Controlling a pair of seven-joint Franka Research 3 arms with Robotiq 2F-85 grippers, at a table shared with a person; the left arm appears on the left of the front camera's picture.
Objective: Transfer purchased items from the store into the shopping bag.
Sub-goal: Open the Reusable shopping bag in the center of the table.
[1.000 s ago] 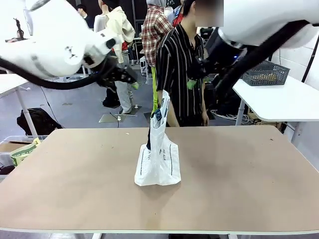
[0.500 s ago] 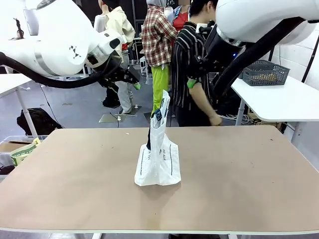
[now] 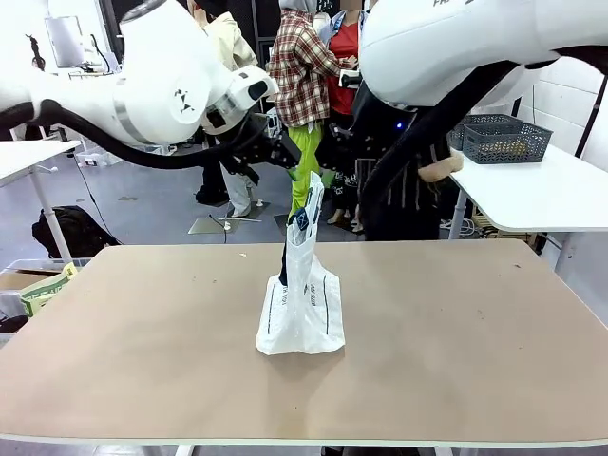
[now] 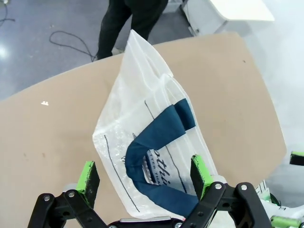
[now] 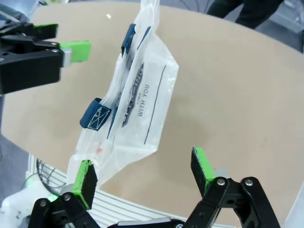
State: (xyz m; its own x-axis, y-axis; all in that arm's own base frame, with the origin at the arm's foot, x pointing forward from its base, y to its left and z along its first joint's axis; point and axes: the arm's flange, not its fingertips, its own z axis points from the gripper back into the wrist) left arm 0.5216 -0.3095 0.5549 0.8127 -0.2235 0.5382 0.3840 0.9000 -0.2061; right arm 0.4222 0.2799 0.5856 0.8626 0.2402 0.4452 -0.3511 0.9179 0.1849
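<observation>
The shopping bag (image 3: 302, 309), translucent white with dark blue handles, stands upright on the middle of the brown table (image 3: 475, 323). My left gripper (image 3: 281, 148) hangs open above it, just left of the bag's top. My right gripper (image 3: 334, 152) hangs open just right of it. In the left wrist view the bag (image 4: 152, 118) lies below the open left gripper (image 4: 144, 175), with nothing between the green pads. In the right wrist view the open right gripper (image 5: 143, 175) is above the bag (image 5: 142, 90). The left gripper (image 5: 71, 51) shows at the upper left. Small yellowish items (image 3: 513, 147) show dimly in a mesh basket.
The dark grey mesh basket (image 3: 503, 139) stands on a white side table (image 3: 532, 195) at the right. A person in a striped shirt (image 3: 410, 190) stands behind my right arm, a hand (image 3: 439, 169) near that table. A bin (image 3: 38, 285) sits on the floor at the left.
Both arms have swung inward and now meet above the bag. The person has stepped to the right, toward the white side table. The bag has not moved.
</observation>
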